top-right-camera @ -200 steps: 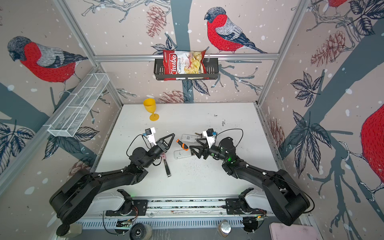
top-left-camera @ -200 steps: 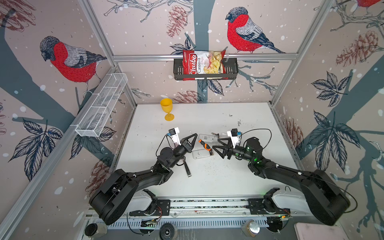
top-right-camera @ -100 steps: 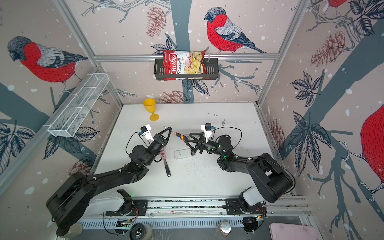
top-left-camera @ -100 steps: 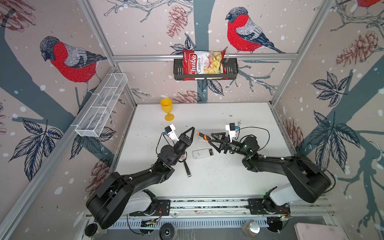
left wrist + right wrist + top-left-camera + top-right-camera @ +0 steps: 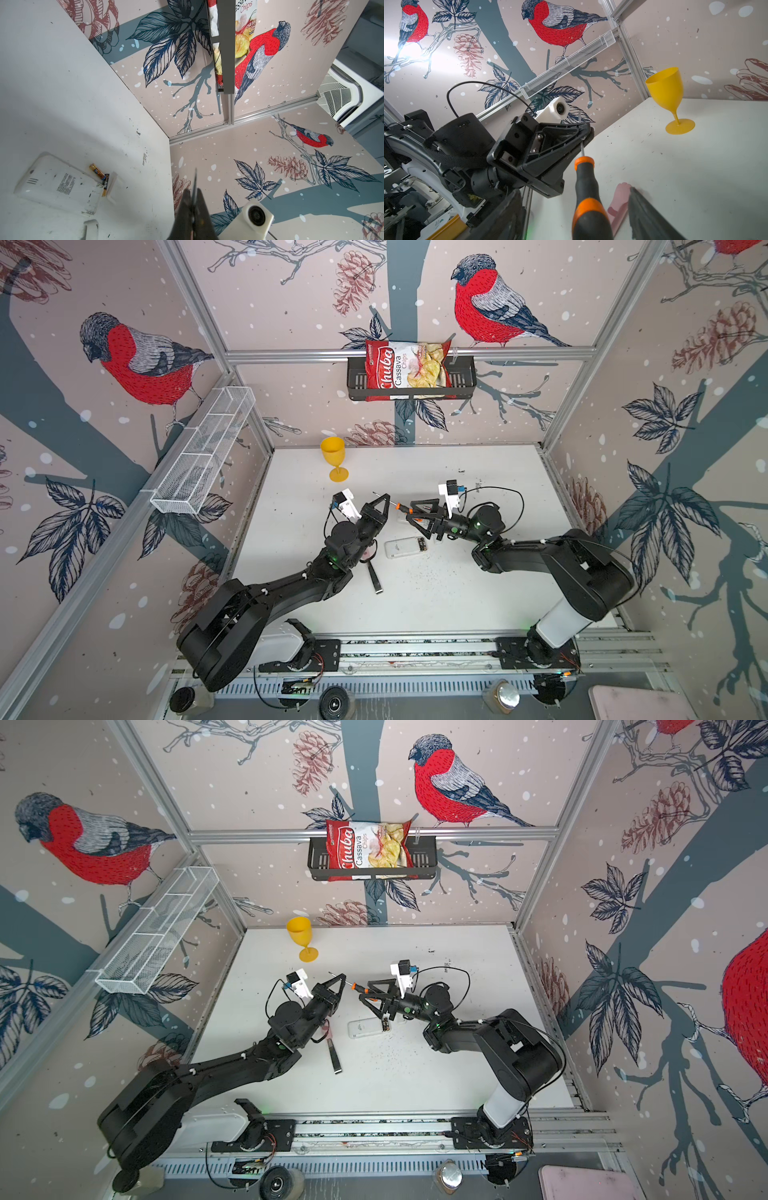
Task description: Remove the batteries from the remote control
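The white remote control [image 5: 400, 548] [image 5: 365, 1028] [image 5: 58, 185] lies face down on the table with its compartment open. Two batteries [image 5: 97, 171] [image 5: 422, 544] [image 5: 385, 1025], dark with gold ends, lie at that open end. Above and behind it an orange-and-black screwdriver [image 5: 405, 509] [image 5: 359, 988] [image 5: 586, 187] hangs in the air. My left gripper [image 5: 386, 499] [image 5: 343, 979] [image 5: 194, 191] [image 5: 586, 133] is shut on its thin metal shaft. My right gripper [image 5: 411, 512] [image 5: 365, 992] [image 5: 574, 191] stands open around the handle, with a gap on each side.
A yellow goblet [image 5: 334, 456] [image 5: 303, 938] [image 5: 668, 91] stands at the back left of the table. A black strap-like tool [image 5: 374, 576] [image 5: 334, 1058] and a pink piece [image 5: 620, 199] lie by the left arm. A chips basket [image 5: 409, 373] and a wire shelf [image 5: 203, 452] hang on the walls.
Both grippers and the screwdriver have risen and shifted toward the back wall, away from the remote. The remote has stayed where it was.
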`<control>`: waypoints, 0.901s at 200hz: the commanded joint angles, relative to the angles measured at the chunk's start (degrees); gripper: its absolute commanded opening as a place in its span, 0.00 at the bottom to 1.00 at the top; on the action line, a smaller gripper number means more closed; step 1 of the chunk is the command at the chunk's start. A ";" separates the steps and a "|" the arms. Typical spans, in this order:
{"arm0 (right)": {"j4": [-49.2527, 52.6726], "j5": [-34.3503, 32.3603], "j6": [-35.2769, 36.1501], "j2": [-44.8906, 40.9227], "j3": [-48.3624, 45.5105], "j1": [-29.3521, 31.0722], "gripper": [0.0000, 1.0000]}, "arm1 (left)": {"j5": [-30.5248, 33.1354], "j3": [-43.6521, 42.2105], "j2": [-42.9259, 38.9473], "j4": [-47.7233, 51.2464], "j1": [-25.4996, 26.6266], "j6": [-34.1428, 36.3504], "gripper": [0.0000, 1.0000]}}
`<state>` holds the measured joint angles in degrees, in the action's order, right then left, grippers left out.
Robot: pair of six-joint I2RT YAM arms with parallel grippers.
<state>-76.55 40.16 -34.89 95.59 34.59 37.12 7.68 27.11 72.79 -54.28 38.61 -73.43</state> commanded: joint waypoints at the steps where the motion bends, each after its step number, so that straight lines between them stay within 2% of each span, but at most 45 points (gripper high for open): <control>1: -3.61 1.01 -0.13 1.47 1.14 0.49 0.78 | 1.80 2.04 -0.49 5.41 0.20 -1.29 0.00; 83: -4.92 -3.40 4.33 3.80 2.34 2.69 0.73 | 3.39 4.86 -0.42 13.67 0.40 -5.53 0.00; 180: -3.87 -5.91 7.90 6.33 4.70 4.27 0.61 | 3.35 9.94 1.25 22.41 1.55 -7.53 0.00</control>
<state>-78.78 35.16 -28.95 101.86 38.92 41.08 11.73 35.99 73.63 -34.98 39.90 -80.18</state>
